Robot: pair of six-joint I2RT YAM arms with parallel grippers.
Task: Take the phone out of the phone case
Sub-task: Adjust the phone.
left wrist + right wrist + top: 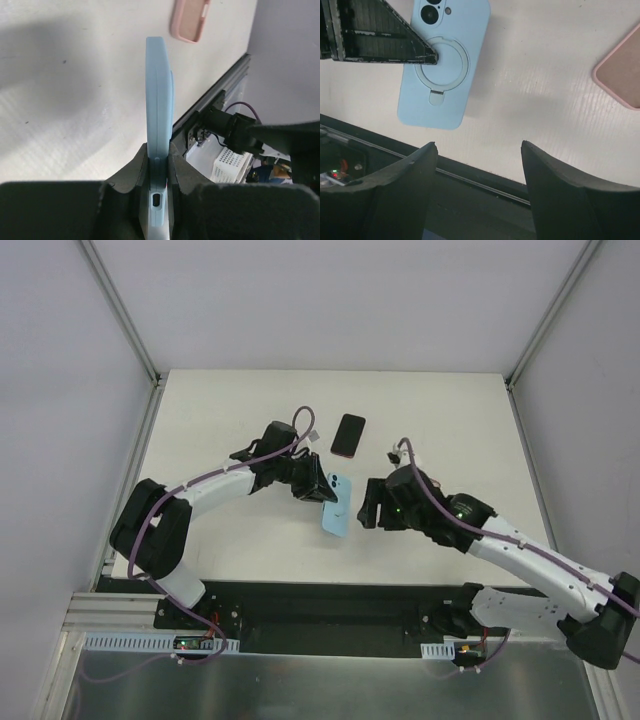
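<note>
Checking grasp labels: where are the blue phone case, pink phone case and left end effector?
blue phone case (pixel 437 107): right wrist view, lower back.
pink phone case (pixel 189 22): left wrist view, flat face.
left end effector (pixel 159 162): left wrist view, between fingertips.

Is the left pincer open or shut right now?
Shut: the left pincer squeezes both faces of the light blue phone case.
</note>
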